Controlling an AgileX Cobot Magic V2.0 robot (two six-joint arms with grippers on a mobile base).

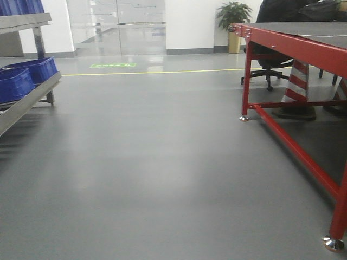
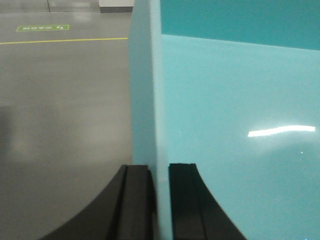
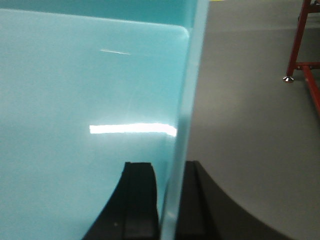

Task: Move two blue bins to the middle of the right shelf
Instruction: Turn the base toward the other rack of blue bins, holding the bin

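- Blue bin (image 2: 235, 100): held between the two arms, apparently above the floor (image 1: 162, 162). Its pale inside fills about half of each wrist view.
- Left jaws pinch its left wall; right jaws pinch its right wall, each wall seated deep.
- Judgement: hold both arms level and equally spaced, as uneven travel could twist the walls.
- Right shelf not in view. Red counter (image 1: 293, 43) stands right, and other bins (image 1: 21, 76) sit left.

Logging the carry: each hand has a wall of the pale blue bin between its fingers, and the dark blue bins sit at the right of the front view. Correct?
Wrong side: the front view shows the dark blue bins at its left, not right. The left hand and right hand do each hold a wall of the pale blue bin between their fingers.
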